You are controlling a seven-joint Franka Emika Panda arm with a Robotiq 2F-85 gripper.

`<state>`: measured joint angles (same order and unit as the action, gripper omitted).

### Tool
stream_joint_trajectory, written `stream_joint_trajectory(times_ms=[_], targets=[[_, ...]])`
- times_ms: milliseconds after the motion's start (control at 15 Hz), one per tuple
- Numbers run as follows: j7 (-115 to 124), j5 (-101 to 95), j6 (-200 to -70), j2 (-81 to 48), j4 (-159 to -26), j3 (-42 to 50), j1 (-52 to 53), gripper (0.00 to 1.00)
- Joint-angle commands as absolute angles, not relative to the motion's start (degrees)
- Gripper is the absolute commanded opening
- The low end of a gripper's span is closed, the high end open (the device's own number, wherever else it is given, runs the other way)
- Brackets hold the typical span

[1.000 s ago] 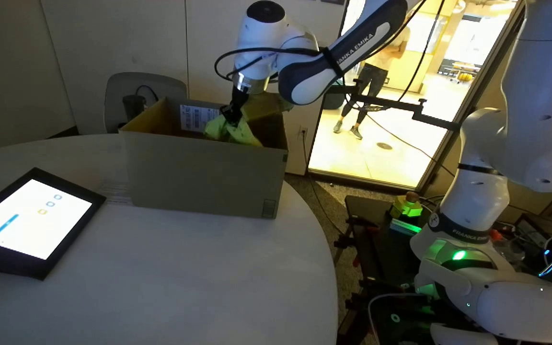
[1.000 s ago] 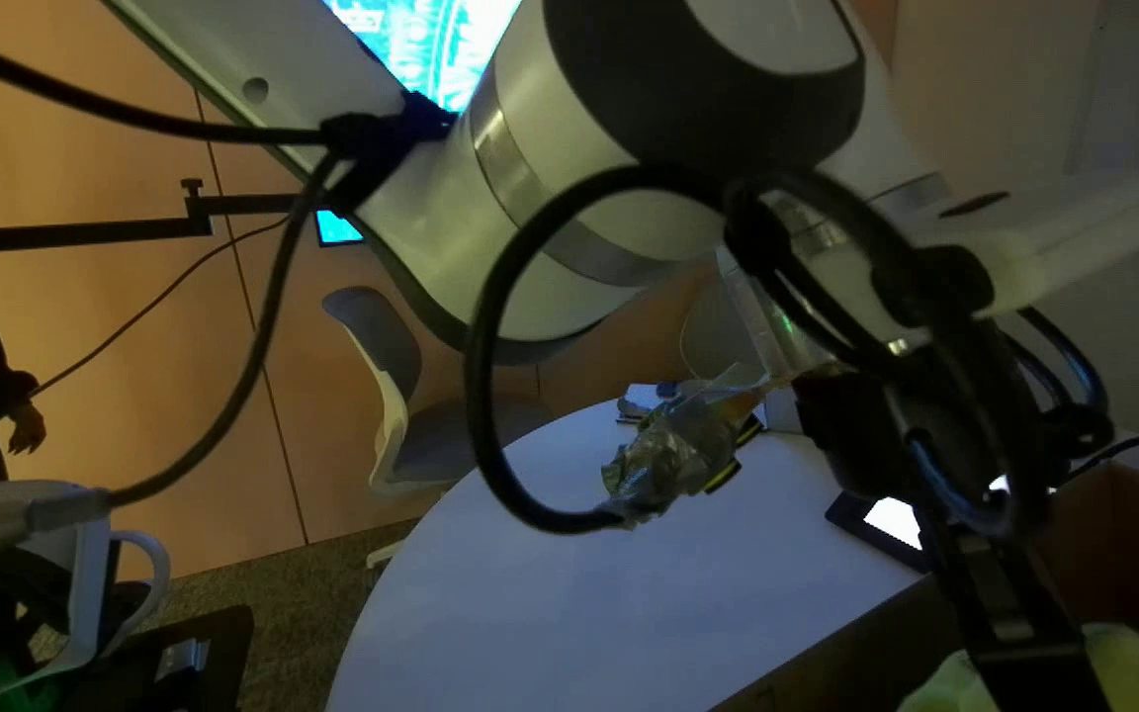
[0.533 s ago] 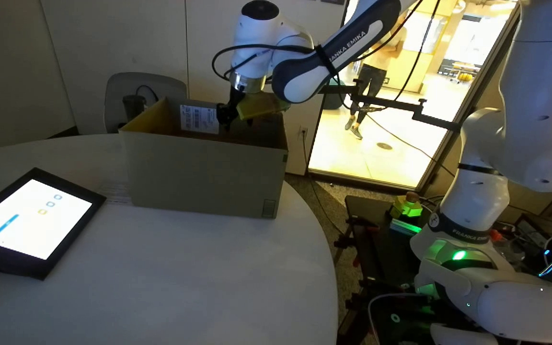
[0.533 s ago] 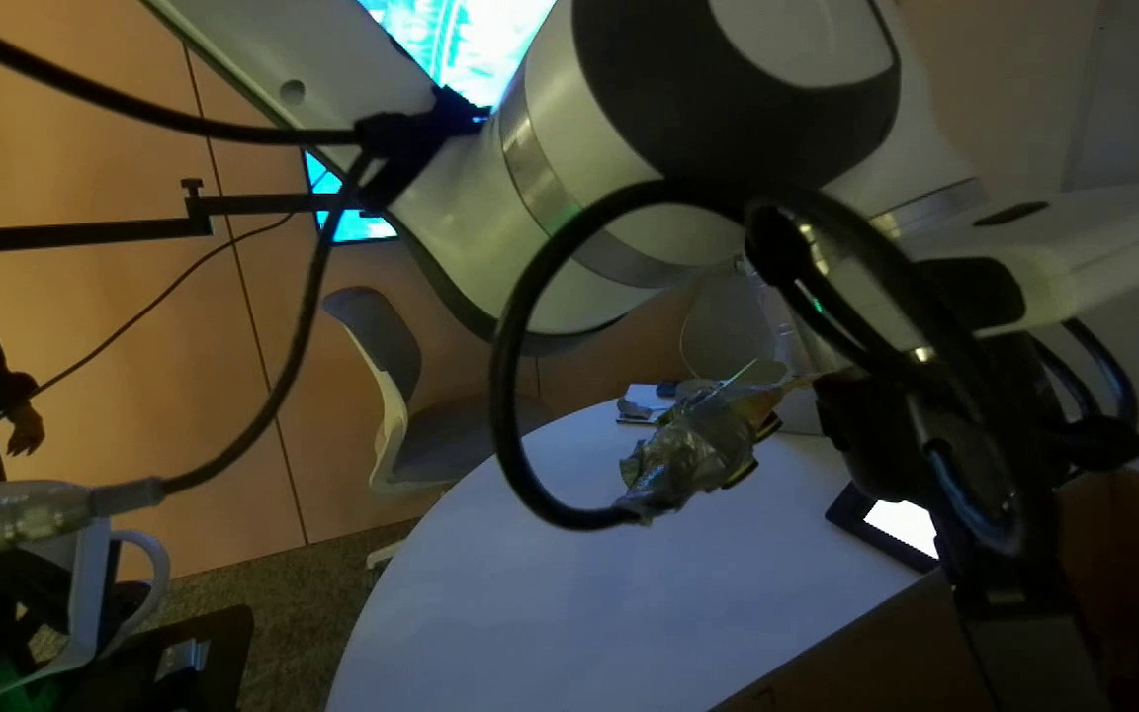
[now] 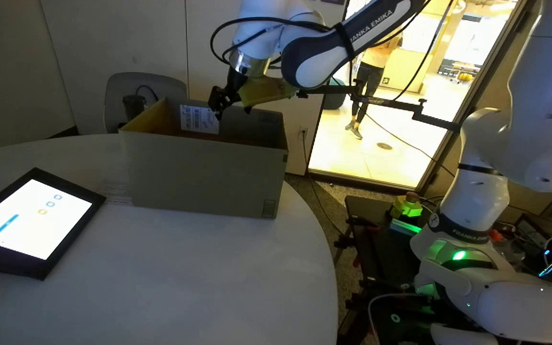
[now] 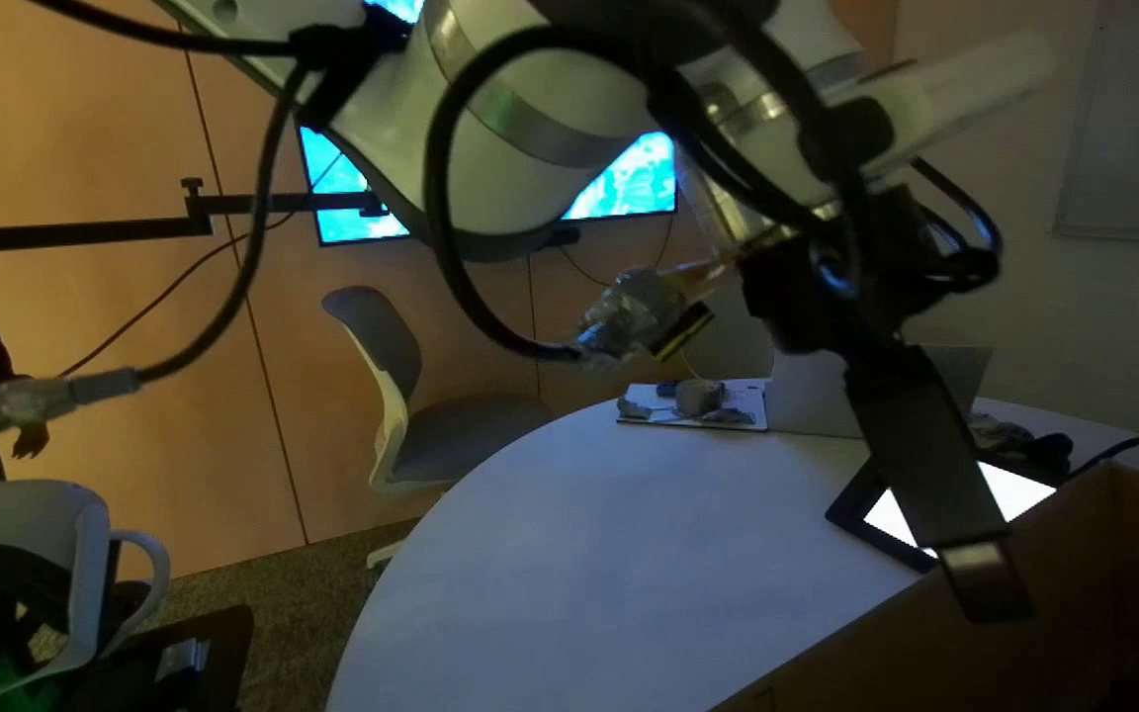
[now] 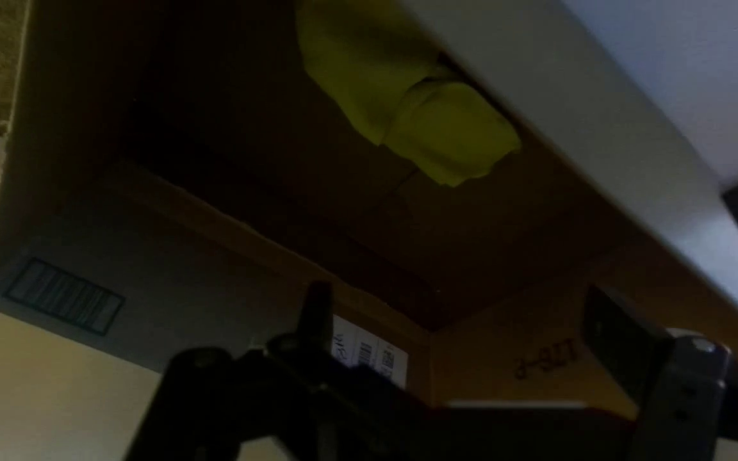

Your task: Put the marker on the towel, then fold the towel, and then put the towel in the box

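Observation:
The yellow-green towel [image 7: 394, 83] lies bunched and folded over on the dark floor of the cardboard box, close to one long side wall. Both exterior views hide it behind the walls of the box [image 5: 204, 175]. My gripper [image 7: 459, 301] is open, its fingers wide apart with only the box interior showing between them. In an exterior view the gripper [image 5: 233, 112] hovers over the box's opening, fingertips about at rim height near the white label [image 5: 199, 119]. The marker is hidden from every view.
A dark-framed tablet [image 5: 31, 220] lies on the round white table [image 5: 189, 278] beside the box. A chair [image 5: 146, 96] stands behind. Farther along the table are a white tray [image 6: 639, 417] with small items and a laptop-like grey panel [image 6: 817, 396]. Cables loop from the arm.
One second ago the gripper held the towel at the box opening. It then opened, the towel dropped inside, and the arm has since risen.

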<state>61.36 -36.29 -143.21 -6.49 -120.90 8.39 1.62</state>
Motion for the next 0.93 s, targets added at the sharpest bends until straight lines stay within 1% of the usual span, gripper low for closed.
stream_joint_trajectory(times_ms=[0,267,400,600,867], targets=[[54.9,-30.78,-142.11,3.38,-127.88,3.66,2.59,1.0],[46.88,-19.89,-138.39,12.31,-132.42,-1.54,4.16,1.0],[42.34,-12.04,-133.01,18.02,-133.54,-3.51,5.49,1.0],[37.69,-2.02,-120.02,25.11,-131.42,-5.18,6.55,1.0],[37.3,3.32,-100.12,31.96,-126.2,-7.23,5.59,1.0]])
